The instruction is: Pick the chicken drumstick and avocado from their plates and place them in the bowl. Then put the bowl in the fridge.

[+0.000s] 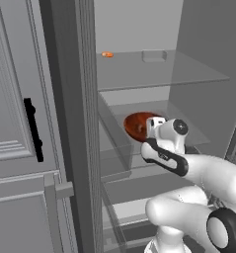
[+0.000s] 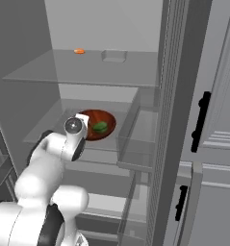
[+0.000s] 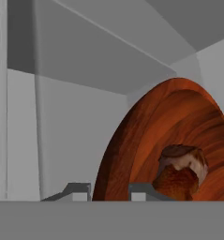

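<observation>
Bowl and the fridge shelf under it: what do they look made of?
The bowl looks like glossy wood: reddish-brown, with darker grain streaks along its inner wall in the hand view. The fridge shelf looks like translucent glass or clear plastic: pale grey, and the fridge's back wall shows through it. Everything is rendered, so neither is certain.
</observation>
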Tool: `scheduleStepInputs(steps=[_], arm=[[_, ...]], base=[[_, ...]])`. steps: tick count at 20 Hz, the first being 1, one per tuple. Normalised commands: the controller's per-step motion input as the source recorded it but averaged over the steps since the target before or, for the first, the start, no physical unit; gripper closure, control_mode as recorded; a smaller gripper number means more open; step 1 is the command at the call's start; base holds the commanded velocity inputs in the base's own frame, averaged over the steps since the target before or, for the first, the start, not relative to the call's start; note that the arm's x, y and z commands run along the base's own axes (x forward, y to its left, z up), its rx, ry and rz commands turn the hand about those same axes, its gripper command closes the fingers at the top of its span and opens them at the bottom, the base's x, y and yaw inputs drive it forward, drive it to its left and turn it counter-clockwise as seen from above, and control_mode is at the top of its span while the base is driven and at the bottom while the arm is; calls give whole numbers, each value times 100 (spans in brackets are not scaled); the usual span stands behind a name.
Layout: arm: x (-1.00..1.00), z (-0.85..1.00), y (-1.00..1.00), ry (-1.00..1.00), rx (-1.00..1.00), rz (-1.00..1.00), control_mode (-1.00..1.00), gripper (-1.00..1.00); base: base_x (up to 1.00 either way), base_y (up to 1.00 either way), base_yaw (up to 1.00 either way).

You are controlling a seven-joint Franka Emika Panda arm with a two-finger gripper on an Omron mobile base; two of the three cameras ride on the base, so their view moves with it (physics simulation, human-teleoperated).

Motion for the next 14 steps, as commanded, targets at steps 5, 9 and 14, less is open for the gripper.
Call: scheduleStepInputs(steps=[5, 9, 14], arm=[[64, -21, 0, 2, 0, 0, -100, 100], [66, -26, 0, 7, 0, 0, -100, 100], [34, -4, 0, 2, 0, 0, -100, 100]], base=[[0, 0, 0], [0, 0, 0], [0, 0, 0]])
